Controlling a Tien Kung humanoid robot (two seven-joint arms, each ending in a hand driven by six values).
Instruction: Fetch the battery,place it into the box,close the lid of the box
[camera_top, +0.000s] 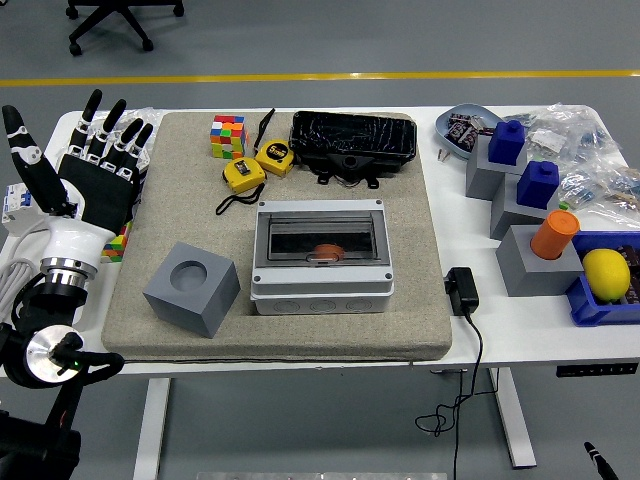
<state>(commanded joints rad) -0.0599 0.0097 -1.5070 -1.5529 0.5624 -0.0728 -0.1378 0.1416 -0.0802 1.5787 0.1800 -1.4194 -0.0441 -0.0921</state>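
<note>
The grey box (320, 285) sits mid-mat with its clear lid (320, 238) lying flat over it. Through the lid shows a brown-orange cylinder (327, 251), which looks like the battery. To the box's left stands a grey cube (192, 287) whose round socket is empty. My left hand (95, 165) hovers at the mat's left edge, well apart from the box, palm up, fingers (118, 130) spread and holding nothing. Only the tip of the right arm shows, at the bottom right.
Behind the box lie two yellow tape measures (258, 165), a colour cube (228, 135) and a black case (353, 142). On the right are grey blocks with blue pieces (520, 170), an orange cylinder (554, 233), a lemon (606, 273), a black charger (461, 288).
</note>
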